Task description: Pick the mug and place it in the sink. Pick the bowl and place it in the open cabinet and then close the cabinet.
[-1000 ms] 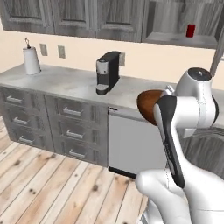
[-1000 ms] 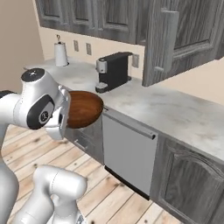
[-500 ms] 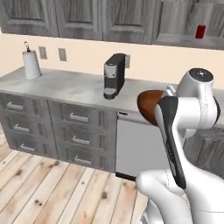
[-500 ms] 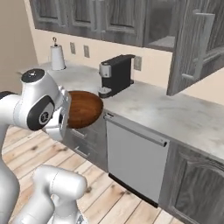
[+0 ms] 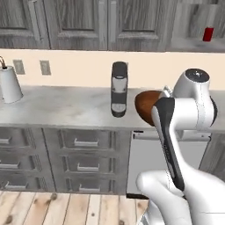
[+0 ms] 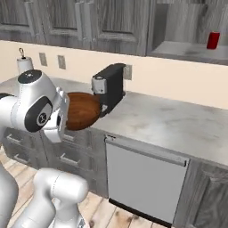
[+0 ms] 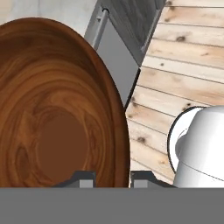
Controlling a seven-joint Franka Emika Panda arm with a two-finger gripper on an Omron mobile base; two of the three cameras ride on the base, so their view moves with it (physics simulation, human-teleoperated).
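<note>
The gripper (image 7: pixel 113 178) pinches the rim at six o'clock of the stiff, glossy, likely slippery bowl (image 7: pixel 52 109), jaws nearly closed.

The arm (image 5: pixel 184 132) is glossy white, built of rounded, bulbous shells joined by smooth cylindrical links. A long dark grey panel runs down the upper link, from 12 toward 6 o'clock in the left base view. Some joints end in a round dark grey cap with a small pale ring mark at its centre, 1 cap at 9 o'clock in the right base view. No cables or screws can be made out.
</note>
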